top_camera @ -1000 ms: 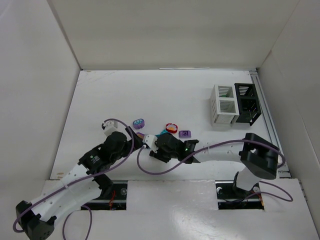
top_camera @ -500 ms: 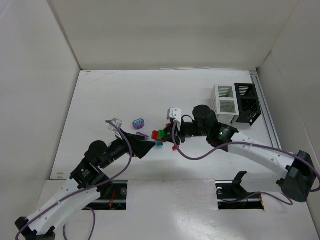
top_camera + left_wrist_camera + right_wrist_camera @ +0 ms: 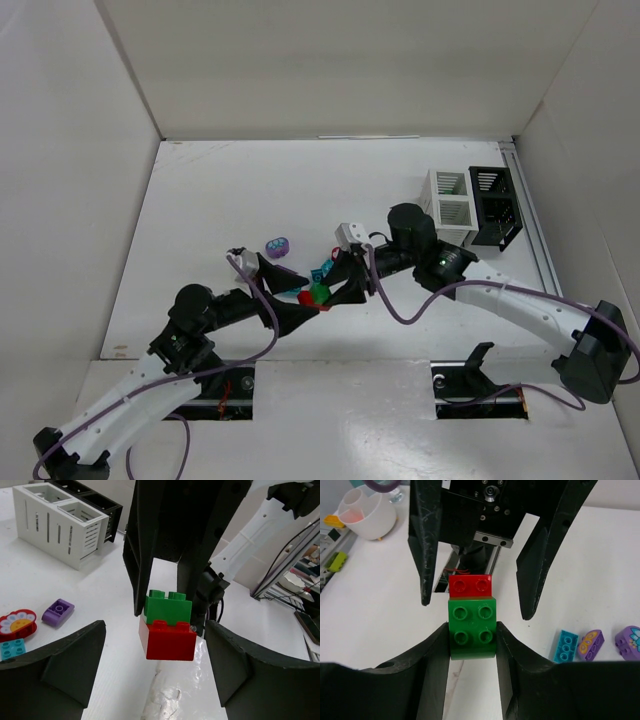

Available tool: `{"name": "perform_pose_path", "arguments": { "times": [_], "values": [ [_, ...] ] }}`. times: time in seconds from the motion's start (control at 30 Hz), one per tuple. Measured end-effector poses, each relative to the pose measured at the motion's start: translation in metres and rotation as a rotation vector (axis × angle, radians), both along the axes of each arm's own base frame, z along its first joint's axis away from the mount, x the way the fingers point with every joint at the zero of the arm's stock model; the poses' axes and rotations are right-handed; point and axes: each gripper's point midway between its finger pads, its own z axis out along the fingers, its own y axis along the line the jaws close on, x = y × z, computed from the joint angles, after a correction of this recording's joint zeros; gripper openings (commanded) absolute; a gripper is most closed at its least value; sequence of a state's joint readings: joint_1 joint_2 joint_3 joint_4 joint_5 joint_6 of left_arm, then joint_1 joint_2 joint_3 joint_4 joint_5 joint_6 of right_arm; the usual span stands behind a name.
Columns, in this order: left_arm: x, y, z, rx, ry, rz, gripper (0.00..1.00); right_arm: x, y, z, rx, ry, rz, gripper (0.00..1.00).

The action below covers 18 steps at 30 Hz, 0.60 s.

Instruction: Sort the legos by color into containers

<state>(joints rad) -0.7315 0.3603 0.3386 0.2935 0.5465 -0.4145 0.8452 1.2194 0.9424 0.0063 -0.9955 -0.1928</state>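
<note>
The right jaws squeeze a green lego with a red lego stuck on it, near the middle of the bench. The left jaws are wide open on both sides of the red one, not touching. The white bin and black bin sit by the right edge

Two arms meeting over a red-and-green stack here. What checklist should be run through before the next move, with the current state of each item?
1. right gripper clamps the green brick on both sides: ok.
2. red brick is joined to the green brick: ok.
3. left gripper is open, its fingers straddling the red brick with gaps either side: ok.
4. Stack is lifted off the table: ok.
5. white bin and black bin are upright, side by side: ok.
6. Loose teal brick lies clear of both grippers: ok.
</note>
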Motion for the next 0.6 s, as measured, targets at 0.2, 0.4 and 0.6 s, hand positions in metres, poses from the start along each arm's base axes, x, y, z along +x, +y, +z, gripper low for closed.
{"name": "perform_pose_path", "arguments": {
  "times": [0.2,0.4,0.6],
  "values": [
    [-0.005,-0.002,0.005,-0.005,-0.062,-0.034,0.53,-0.005,-0.001,0.001,0.002,0.019,0.028,0.27],
    [-0.006,-0.002,0.005,-0.001,-0.075,-0.041,0.58,-0.003,0.0,0.001,-0.002,0.023,0.018,0.27],
    [-0.001,-0.006,-0.006,0.034,-0.042,-0.042,0.7,0.003,0.002,0.009,0.009,0.014,-0.011,0.26]
  ]
}}
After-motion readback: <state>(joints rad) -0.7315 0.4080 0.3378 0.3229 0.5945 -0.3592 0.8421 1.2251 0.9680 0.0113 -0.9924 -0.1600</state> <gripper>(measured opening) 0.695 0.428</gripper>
